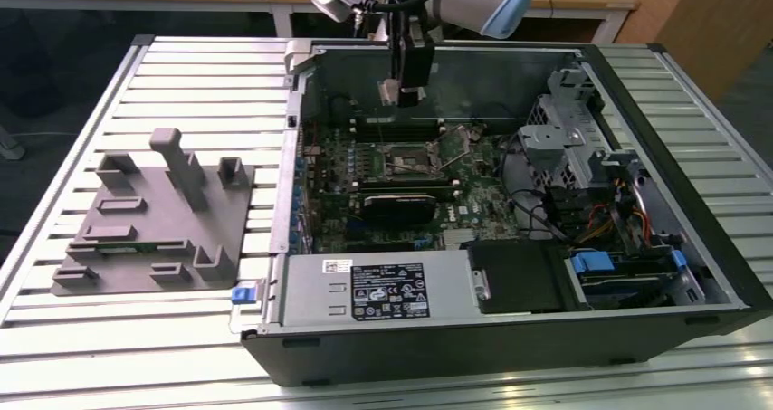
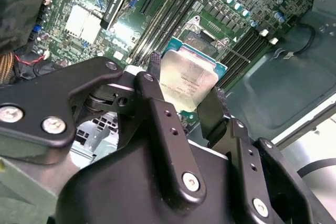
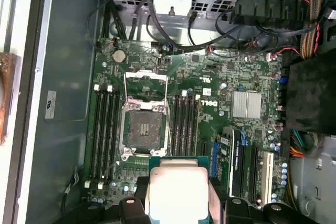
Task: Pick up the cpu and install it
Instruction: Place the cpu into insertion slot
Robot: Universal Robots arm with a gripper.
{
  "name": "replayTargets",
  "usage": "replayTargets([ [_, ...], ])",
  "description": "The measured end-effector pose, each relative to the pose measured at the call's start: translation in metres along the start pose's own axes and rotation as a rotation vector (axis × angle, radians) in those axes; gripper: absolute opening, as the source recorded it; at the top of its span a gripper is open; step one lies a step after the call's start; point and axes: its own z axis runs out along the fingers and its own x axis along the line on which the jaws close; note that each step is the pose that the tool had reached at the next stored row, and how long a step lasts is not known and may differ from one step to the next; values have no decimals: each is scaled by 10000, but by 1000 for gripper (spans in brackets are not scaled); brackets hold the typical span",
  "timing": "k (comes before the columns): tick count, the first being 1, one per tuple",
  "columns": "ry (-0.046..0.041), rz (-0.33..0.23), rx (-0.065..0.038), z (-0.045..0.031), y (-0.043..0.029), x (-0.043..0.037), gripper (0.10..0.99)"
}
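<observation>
Starting at the exterior view's left, the grey plastic tray (image 1: 151, 224) lies on the slatted table (image 1: 72, 356), outside the open computer case (image 1: 712, 247) and well apart from the socket (image 1: 411, 163). Inside the case, the socket sits about mid-board on the green motherboard (image 1: 483, 202). The first wrist view shows the socket open: its metal frame (image 3: 146, 85) is swung back and the dark square of contacts is uncovered, with rows of memory slots (image 3: 105, 129) flanking it on either side.

The gripper (image 1: 405, 91) hangs above the socket, toward the case's far wall in the exterior view, clear of the board. Its two black fingers (image 2: 157, 103) are clamped on the cpu (image 2: 190, 77), pinching it at two opposite edges, and the chip's pale silver-grey top faces the wrist cameras. In the first wrist view the cpu appears just beside the socket's edge, held in the fingers and not seated in it.

In the exterior view a black block (image 1: 408, 206) lies just on the near side of the socket, and the labelled power supply (image 1: 380, 288) is nearer still. To the exterior view's right of the socket stands the metal drive cage (image 1: 567, 129), with cable bundles (image 1: 604, 215) beside it.
</observation>
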Motion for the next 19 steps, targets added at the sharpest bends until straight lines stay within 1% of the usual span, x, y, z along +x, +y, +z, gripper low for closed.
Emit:
replayTargets([
  [6, -20, 333, 1, 6, 0, 0, 533],
  [7, -19, 302, 1, 6, 0, 0, 533],
  [8, -11, 157, 1, 6, 0, 1, 533],
  [12, 34, -562, -2, 8, 0, 1, 533],
  [17, 39, -634, -2, 8, 0, 1, 533],
  [19, 36, -546, -3, 10, 0, 1, 533],
])
